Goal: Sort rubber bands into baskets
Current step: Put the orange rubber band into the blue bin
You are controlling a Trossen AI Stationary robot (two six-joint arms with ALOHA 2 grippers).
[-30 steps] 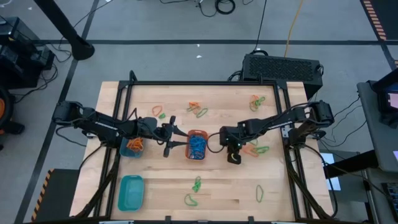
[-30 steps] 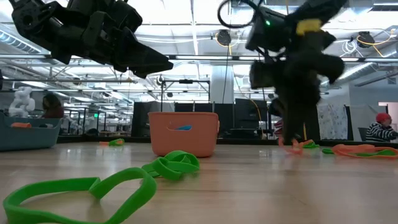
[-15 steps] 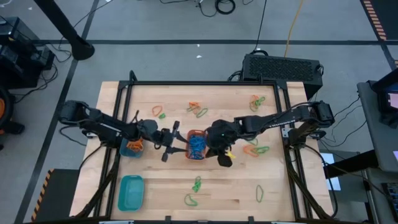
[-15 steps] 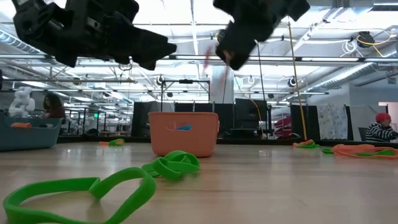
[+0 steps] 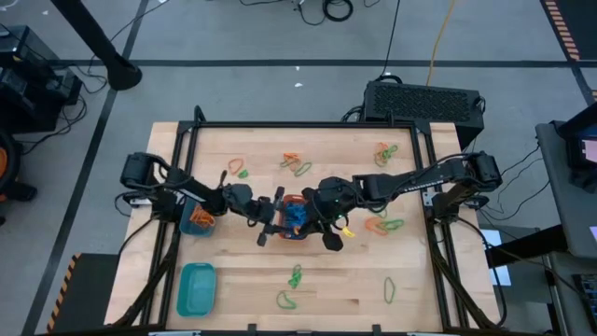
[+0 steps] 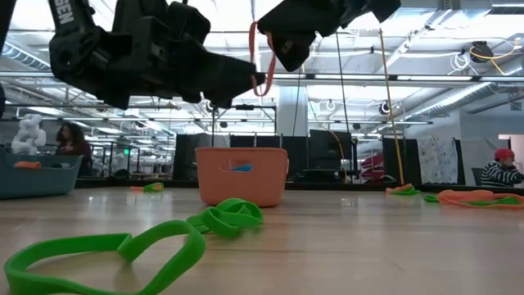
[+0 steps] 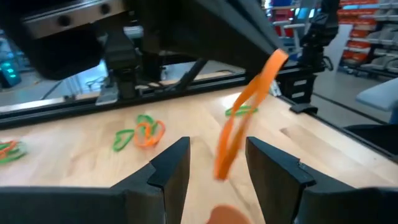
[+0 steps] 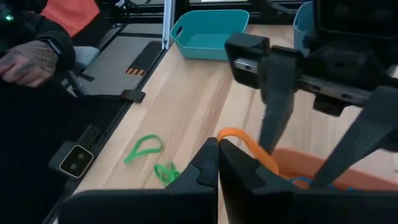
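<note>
My right gripper (image 5: 313, 213) is shut on an orange rubber band (image 6: 260, 59) above the orange basket (image 5: 295, 217), which holds blue bands. My left gripper (image 5: 276, 217) is open just left of the basket. Its fingers (image 7: 168, 171) stand on either side of the hanging band (image 7: 242, 118), and I see no touch. The round blue basket (image 5: 198, 220) holds orange bands. The teal basket (image 5: 196, 287) stands at the near left. Green and orange bands (image 5: 295, 276) lie scattered on the table. My right gripper pinches the orange band by its upper end (image 7: 275, 60) between its two shut fingers, slanting down from the table's right side. The band hangs as a slack loop below the fingers (image 8: 239, 140), clear of the orange basket's rim (image 6: 241, 152).
Loose green bands (image 6: 225, 217) lie near the front edge, more bands (image 5: 382, 224) lie at the right and at the far side (image 5: 297, 163). A black frame (image 5: 298, 124) rims the table. A person's hand (image 8: 28, 59) shows beyond the table's edge.
My right gripper has risen from the bands at the table's right and gone left to above the orange basket, carrying the orange band lifted clear. My left gripper has moved right, toward the basket and the hanging band.
</note>
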